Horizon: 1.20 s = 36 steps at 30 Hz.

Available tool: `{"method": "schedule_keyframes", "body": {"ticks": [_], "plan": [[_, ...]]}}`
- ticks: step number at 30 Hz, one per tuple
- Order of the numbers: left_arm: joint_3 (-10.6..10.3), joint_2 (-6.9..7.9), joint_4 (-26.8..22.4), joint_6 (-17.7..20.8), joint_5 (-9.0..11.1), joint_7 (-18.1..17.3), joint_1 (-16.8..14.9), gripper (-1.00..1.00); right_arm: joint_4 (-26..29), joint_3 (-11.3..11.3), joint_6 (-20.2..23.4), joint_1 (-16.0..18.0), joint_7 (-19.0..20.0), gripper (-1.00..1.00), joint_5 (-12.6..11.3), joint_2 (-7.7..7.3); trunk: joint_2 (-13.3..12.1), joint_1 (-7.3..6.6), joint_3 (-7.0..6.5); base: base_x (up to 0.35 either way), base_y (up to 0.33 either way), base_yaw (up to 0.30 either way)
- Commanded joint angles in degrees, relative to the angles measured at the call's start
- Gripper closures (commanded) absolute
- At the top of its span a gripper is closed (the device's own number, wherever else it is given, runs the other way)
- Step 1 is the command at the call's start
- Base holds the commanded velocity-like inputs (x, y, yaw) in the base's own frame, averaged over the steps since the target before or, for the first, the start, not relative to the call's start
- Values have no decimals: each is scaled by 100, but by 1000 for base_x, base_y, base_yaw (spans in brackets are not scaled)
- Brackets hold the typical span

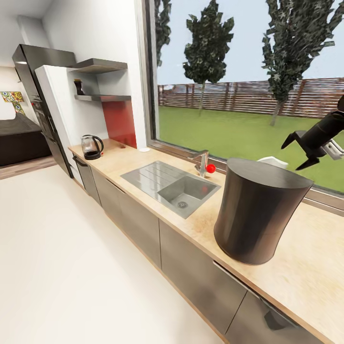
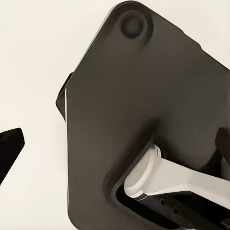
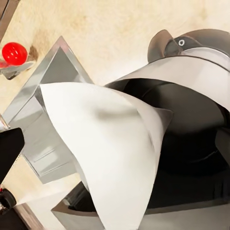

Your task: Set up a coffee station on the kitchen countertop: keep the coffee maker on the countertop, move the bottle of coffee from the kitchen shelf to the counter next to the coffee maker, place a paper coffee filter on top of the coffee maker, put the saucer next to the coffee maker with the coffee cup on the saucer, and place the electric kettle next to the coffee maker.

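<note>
The dark grey coffee maker [image 1: 258, 210] stands on the wood-grain countertop [image 1: 310, 267] at the near right. A white paper coffee filter [image 3: 110, 139] rests across its open top and peeks over the far rim [image 1: 273, 161]. My right gripper [image 1: 298, 153] hovers open just beyond that rim, its fingers clear of the filter. Far down the counter stands the glass electric kettle [image 1: 91, 146]. The bottle of coffee [image 1: 79, 87] is on the lower kitchen shelf [image 1: 102, 98]. A small white item [image 1: 143, 149] lies near the window corner, too small to identify. My left gripper's black fingertip [image 2: 9, 146] shows, jaws apart and empty.
A steel sink [image 1: 172, 184] with a faucet [image 1: 203, 162] and red knob [image 1: 210, 168] sits between kettle and coffee maker. A tall dark fridge [image 1: 36, 95] ends the counter row. Pale open floor [image 1: 57, 258] lies on the left. The robot's dark base [image 2: 143, 105] is under the left gripper.
</note>
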<state>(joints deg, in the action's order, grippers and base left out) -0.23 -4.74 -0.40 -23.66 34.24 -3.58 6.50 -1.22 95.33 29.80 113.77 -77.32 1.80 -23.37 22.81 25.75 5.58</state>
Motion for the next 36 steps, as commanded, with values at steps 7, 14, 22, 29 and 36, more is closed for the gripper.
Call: {"method": "schedule_keyframes", "body": {"ticks": [7, 14, 22, 29, 36], "plan": [[-4, 0, -8, -8, 43, -37, 0, -100, -10, -3, 56, 5, 129, -100, 3, -34, 11, 3, 11, 0, 0, 0], [-4, 6, -12, 1, 32, -37, 0, -100, -13, 47, 131, 5, 439, -100, -50, -76, 11, 3, 11, 0, 0, 0], [-19, 10, -18, 29, 23, -37, 0, -100, -18, 173, 347, 5, 545, -100, -144, -95, 11, 3, 11, 0, 0, 0], [-32, 21, -24, 43, 17, -37, 0, -100, 2, 416, 634, 5, 559, -100, -417, -156, 11, 3, 11, 0, 0, 0], [-40, 34, -36, 52, 12, -37, 0, -100, 22, 474, 622, 16, 784, -100, -628, -253, 11, 3, 11, 0, 0, 0]]}}
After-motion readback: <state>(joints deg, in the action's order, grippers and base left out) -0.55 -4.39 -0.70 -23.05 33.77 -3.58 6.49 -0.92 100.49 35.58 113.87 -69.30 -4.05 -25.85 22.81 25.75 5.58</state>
